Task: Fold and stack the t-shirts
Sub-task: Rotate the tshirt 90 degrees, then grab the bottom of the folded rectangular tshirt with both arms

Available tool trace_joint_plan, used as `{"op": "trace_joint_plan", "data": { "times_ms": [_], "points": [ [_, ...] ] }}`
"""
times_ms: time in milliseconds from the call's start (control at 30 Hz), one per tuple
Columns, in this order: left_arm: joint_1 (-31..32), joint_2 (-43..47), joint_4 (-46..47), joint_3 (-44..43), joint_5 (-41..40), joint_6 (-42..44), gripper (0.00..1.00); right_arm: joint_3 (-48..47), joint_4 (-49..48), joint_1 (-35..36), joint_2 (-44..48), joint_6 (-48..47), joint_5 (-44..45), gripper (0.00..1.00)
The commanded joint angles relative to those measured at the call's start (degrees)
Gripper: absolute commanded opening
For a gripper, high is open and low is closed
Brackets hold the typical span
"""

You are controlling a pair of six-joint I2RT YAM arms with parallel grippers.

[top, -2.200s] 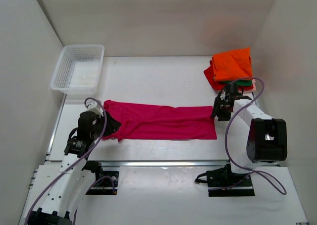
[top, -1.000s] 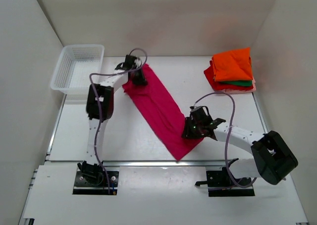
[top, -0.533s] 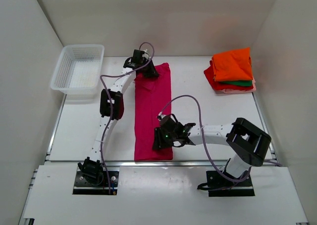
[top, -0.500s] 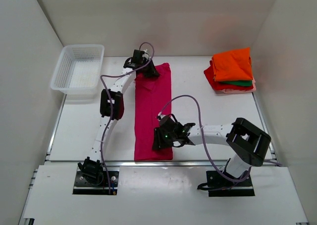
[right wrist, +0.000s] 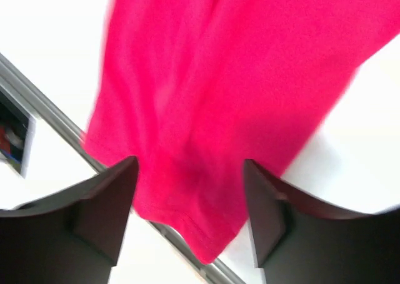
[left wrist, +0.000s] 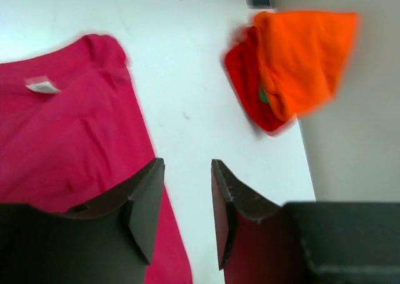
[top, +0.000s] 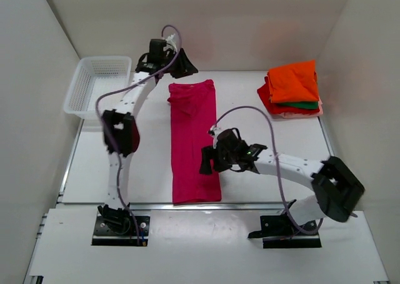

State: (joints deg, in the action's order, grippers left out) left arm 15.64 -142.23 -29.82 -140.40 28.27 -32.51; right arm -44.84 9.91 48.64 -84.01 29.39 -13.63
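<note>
Both jaw pairs are being held spread and empty: the left gripper [left wrist: 186,177] above the far end of the magenta-pink t-shirt [top: 194,140], the right gripper [right wrist: 189,171] above its near half. The shirt is lying as a long strip mid-table [top: 156,171], with the folded stack [top: 292,87] at far right.

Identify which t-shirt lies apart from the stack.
The magenta t-shirt, laid out alone as a long strip between the arms. The others sit in a stack at the far right, the orange t-shirt on top.
</note>
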Motion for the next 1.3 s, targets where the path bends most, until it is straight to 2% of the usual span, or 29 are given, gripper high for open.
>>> {"op": "trace_joint_plan", "data": {
  "times_ms": [0, 33, 67, 100, 133, 200, 233, 333, 433, 567, 733, 867, 900, 1000, 1267],
  "points": [
    [1.2, 36.6, 3.9, 32.7, 1.4, 3.5, 0.47, -1.8, 0.2, -3.8, 10.6, -2.9, 6.1, 0.67],
    [0.9, 41.5, 11.3, 42.0, 1.7, 2.3, 0.44, 0.7, 0.5, -5.8, 11.6, 0.4, 6.5, 0.69],
    [0.5, 51.0, 19.2, 59.5, 0.8, -0.9, 0.42, 2.3, 0.2, -7.5, 14.4, 1.6, 5.8, 0.67],
    [0.1, 59.2, 21.0, 73.6, 0.1, -3.0, 0.42, 5.6, 0.2, -7.7, 17.3, 3.8, 6.8, 0.65],
    [0.4, 62.9, 20.1, 78.8, -1.1, -2.8, 0.42, 8.7, 0.7, -6.9, 18.7, 5.8, 7.7, 0.61],
    [2.9, 73.7, 14.4, 93.4, -8.5, 1.2, 0.43, 12.6, 1.9, -5.1, 23.3, 8.7, 10.5, 0.58],
    [5.0, 76.4, 13.1, 97.0, -9.6, 1.5, 0.44, 14.1, 3.4, -4.2, 24.1, 11.0, 11.6, 0.58],
    [8.6, 94.3, 13.1, 114.5, -12.3, -4.5, 0.46, 17.8, 5.1, 1.2, 28.5, 17.1, 17.0, 0.57],
    [10.9, 108.4, 11.3, 123.1, -14.1, -10.1, 0.47, 22.6, 3.8, 4.8, 30.2, 22.4, 17.8, 0.56],
    [7.7, 116.0, 7.5, 129.8, -8.9, -12.0, 0.47, 25.9, -0.6, 8.7, 28.4, 26.0, 16.5, 0.52],
    [9.8, 120.3, 8.3, 134.6, -9.7, -14.6, 0.48, 24.0, -1.9, 12.2, 22.0, 27.9, 16.8, 0.43],
    [9.7, 115.4, 4.5, 132.8, -9.5, -11.9, 0.49, 21.9, -2.6, 13.5, 17.9, 27.5, 16.4, 0.42],
    [9.8, 114.7, 3.0, 132.3, -10.3, -10.9, 0.53, 21.2, -2.4, 13.8, 17.6, 27.2, 16.4, 0.42],
    [10.3, 113.0, 1.9, 131.8, -9.9, -10.2, 0.55, 20.0, -2.3, 14.3, 15.0, 26.6, 16.4, 0.42],
    [19.1, 105.4, 7.4, 131.6, -11.0, -14.2, 0.58, 18.5, -2.6, 14.9, 12.9, 26.0, 16.2, 0.43]
  ]
}}
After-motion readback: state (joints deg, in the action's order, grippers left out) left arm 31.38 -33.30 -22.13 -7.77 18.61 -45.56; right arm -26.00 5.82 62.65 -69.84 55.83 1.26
